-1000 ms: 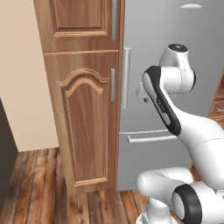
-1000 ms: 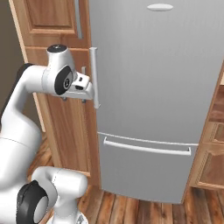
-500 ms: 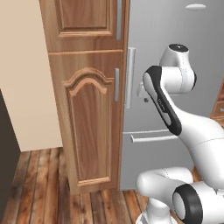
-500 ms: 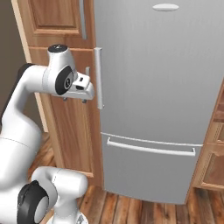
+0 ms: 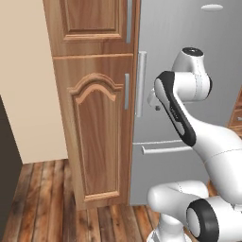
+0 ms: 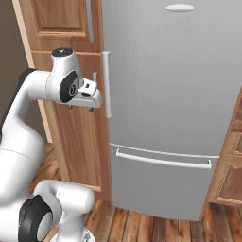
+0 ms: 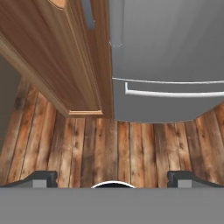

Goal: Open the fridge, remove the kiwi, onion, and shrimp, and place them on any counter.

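Fridge [image 6: 175, 90], plain light grey with paler grey bar handle [image 6: 107, 85]; cabinet [image 5: 94, 118], warm brown wood grain; floor [image 7: 109, 148], streaked dark-brown planks; wall [image 5: 23, 75], beige.

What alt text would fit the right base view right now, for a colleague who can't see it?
A closed light-grey fridge faces the camera, the white arm's open gripper poised just left of its vertical bar handle, not gripping it. A brown wooden cabinet stands left; the fridge's bottom drawer handle runs horizontally below.

no readable text, labels or signs anywhere
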